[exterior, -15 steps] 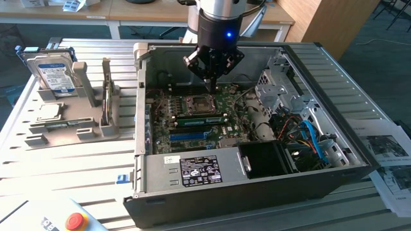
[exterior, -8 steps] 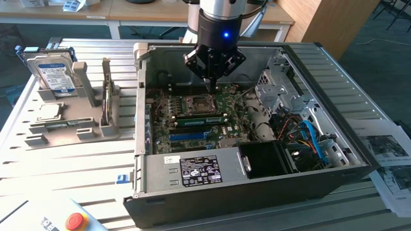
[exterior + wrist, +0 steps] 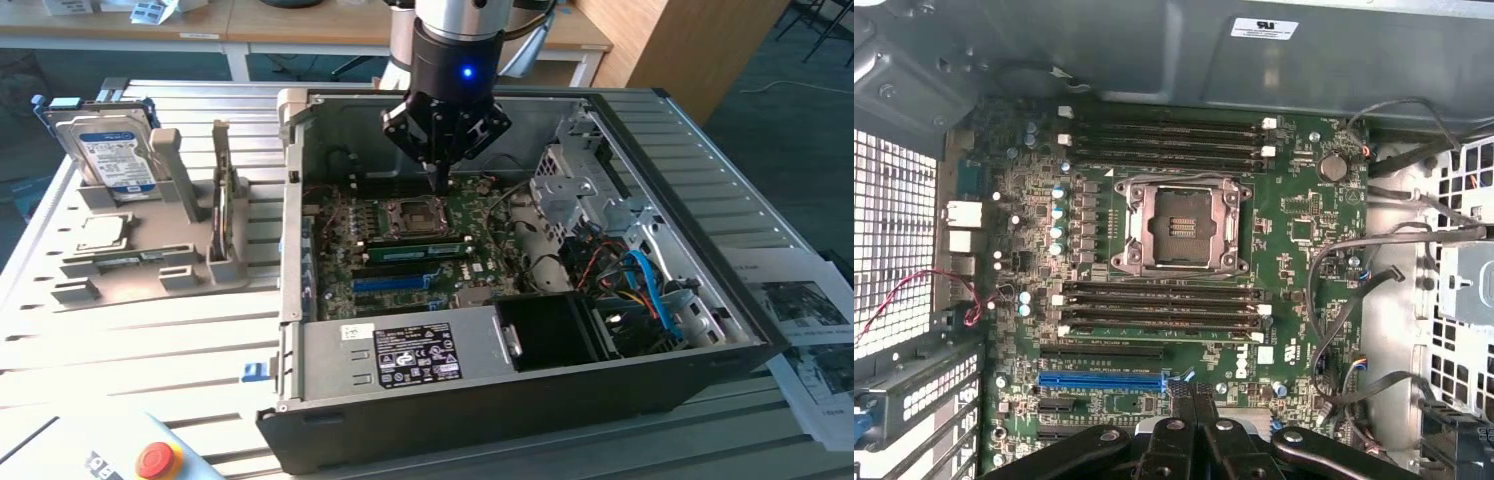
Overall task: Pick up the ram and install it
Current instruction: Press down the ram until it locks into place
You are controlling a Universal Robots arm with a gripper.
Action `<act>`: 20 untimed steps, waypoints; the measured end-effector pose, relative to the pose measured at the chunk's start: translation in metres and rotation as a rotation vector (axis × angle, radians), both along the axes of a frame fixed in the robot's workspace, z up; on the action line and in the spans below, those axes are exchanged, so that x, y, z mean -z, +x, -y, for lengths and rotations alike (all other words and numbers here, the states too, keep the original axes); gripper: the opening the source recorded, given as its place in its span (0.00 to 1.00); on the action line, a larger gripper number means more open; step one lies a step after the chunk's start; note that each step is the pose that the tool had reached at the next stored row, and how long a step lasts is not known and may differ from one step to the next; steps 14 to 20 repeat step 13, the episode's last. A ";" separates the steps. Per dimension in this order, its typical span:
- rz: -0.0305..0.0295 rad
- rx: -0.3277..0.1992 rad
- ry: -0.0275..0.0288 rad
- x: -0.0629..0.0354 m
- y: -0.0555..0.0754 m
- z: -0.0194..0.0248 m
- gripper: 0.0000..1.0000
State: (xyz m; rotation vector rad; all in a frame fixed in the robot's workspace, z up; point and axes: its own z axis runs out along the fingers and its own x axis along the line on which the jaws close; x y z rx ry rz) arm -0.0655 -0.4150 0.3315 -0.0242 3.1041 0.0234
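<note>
The ram is a slim board standing on its long edge in the grey fixture, at the exterior view's left and outside the computer case. My gripper hangs inside the open case, far from the ram, with its tip well above the motherboard beside the square processor socket. In the wrist view the gripper is shut with nothing between its fingers. It points down at the board, with the socket and the long dark memory slots below it.
A silver hard drive stands upright in the same fixture, and a small square processor chip lies flat there. Inside the case, cables and a drive cage crowd the exterior view's right. A red stop button sits near the front; papers lie at the right.
</note>
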 end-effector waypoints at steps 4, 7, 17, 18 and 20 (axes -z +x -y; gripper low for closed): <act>-0.0046 0.000 0.0011 -0.0001 0.000 0.0000 0.10; -0.0099 0.000 0.0028 0.0000 0.000 0.0000 0.10; -0.0102 0.000 0.0028 0.0000 0.000 0.0000 0.10; -0.0102 0.000 0.0028 0.0000 0.000 0.0000 0.10; -0.0102 0.000 0.0028 0.0000 0.000 0.0000 0.10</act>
